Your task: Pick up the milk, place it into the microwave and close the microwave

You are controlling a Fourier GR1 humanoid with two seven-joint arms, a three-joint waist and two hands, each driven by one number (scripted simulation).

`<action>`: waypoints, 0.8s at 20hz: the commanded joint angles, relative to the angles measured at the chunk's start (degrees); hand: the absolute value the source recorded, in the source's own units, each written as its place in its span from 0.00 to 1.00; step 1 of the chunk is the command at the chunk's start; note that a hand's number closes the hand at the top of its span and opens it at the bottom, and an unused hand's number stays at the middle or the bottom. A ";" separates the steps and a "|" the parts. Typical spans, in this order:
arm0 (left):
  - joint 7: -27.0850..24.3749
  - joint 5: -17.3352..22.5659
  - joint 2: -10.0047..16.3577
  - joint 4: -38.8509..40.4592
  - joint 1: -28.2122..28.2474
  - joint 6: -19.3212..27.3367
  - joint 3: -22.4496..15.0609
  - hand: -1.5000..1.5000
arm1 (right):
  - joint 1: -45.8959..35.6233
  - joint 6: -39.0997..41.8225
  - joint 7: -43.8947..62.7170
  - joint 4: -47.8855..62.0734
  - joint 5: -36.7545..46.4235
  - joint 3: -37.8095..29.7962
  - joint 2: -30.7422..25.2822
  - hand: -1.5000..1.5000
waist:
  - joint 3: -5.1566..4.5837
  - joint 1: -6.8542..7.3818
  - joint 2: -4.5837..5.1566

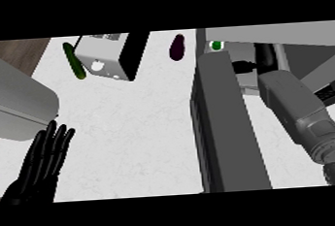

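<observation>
The microwave (pixel 280 35) stands at the right with its door (pixel 225 126) swung open toward me, seen edge-on as a long dark grey slab. My right forearm runs from the lower right up into the microwave's opening, where the black right hand (pixel 266 55) shows just past the door's edge. Only the top of the milk carton is visible in this view; whatever the right hand holds is hidden. My left hand (pixel 44 161) rests open at the lower left, fingers pointing up, holding nothing.
A grey toaster (pixel 106 58) stands at the back, with a green cucumber (pixel 74 62) to its left and a dark purple eggplant (pixel 177 47) to its right. A large grey body (pixel 11 100) fills the left edge. White counter (pixel 129 132) lies between the hands.
</observation>
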 commanded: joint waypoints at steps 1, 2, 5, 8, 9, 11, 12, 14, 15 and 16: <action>-1.82 -1.41 0.22 1.80 0.35 -0.27 -0.21 0.00 | 1.52 3.00 -0.80 -0.07 -0.88 -0.95 -0.51 0.00 | -0.09 -0.92 -0.47; -0.90 -0.48 -0.06 1.87 -1.08 0.11 0.29 0.00 | 2.18 2.49 -2.14 -0.41 -0.77 -0.87 0.48 0.00 | -0.08 -1.16 -0.44; 0.73 -1.05 0.23 2.53 -2.63 -0.42 -1.65 0.00 | 3.88 4.87 -3.80 -0.62 -0.91 -1.05 0.25 0.00 | -0.06 -2.09 -0.65; -0.96 -0.93 0.13 5.01 -1.73 -0.94 -2.01 0.00 | 6.04 8.53 -5.89 -0.84 -1.77 -1.87 1.29 0.00 | -0.10 -2.47 -1.02; -1.48 -0.47 1.01 4.99 -0.94 -1.98 -1.70 0.00 | 7.61 10.66 -7.55 -1.11 -1.91 -1.98 0.92 0.00 | -0.12 -2.89 -1.31; -1.28 -2.40 -0.06 7.83 -2.70 -0.95 -3.03 0.00 | 7.59 11.78 -7.87 -1.45 -2.33 -2.40 1.88 0.00 | -0.13 -3.52 -1.46; -0.42 -1.89 0.02 7.07 -2.13 -1.42 -3.68 0.00 | 7.47 14.27 -7.47 -1.56 -2.25 -2.25 1.56 0.00 | -0.16 -3.83 -1.78; 1.59 -1.11 -0.11 7.65 -5.34 -2.04 -4.56 0.00 | 8.39 14.35 -8.33 -1.48 -2.29 -2.35 2.81 0.00 | -0.14 -4.04 -1.71; -1.72 -2.21 1.00 10.78 -4.91 -2.88 -3.52 0.00 | 10.52 16.33 -10.36 -1.98 -2.59 -2.60 2.06 0.00 | -0.20 -4.72 -2.01; 0.31 -3.03 0.61 10.70 -5.35 -2.83 -5.42 0.00 | 9.11 15.74 -8.57 -1.98 -3.10 -3.05 3.80 0.00 | -0.21 -4.84 -2.18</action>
